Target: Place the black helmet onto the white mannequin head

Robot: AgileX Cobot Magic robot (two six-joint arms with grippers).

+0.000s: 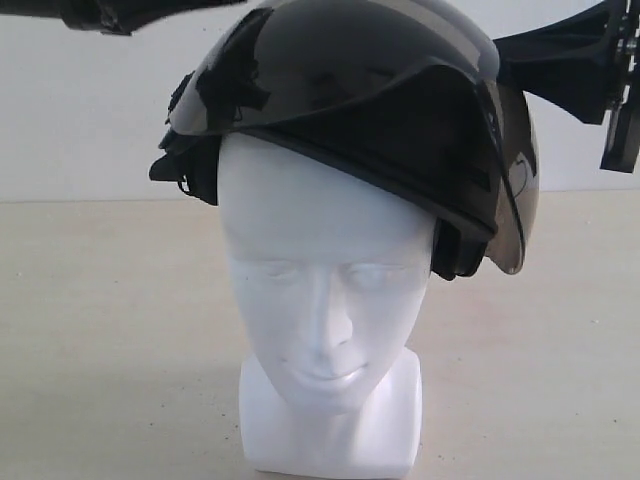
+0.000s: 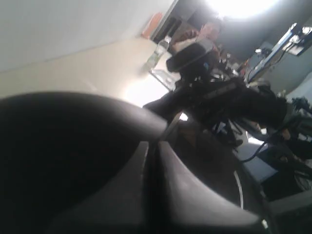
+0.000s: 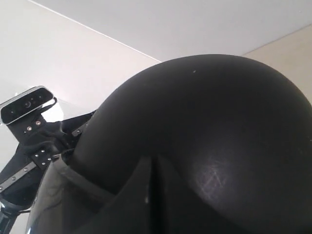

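On the left, the left gripper [image 2: 151, 168] is holding its two dark, wedge-shaped fingers closed together, right beside a rounded matte shell. In the middle, the black helmet [image 1: 400, 130] is sitting crooked atop the glossy white mannequin head [image 1: 320, 300], dipping toward the right, with its smoky visor [image 1: 300, 60] gleaming. On the right, the right gripper [image 3: 152, 180] is resting with its fingers likewise shut, up against the smooth black dome.

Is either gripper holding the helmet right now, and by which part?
Neither: the left gripper and right gripper both show jaws shut on nothing, close to the helmet, which sits tilted on the head.
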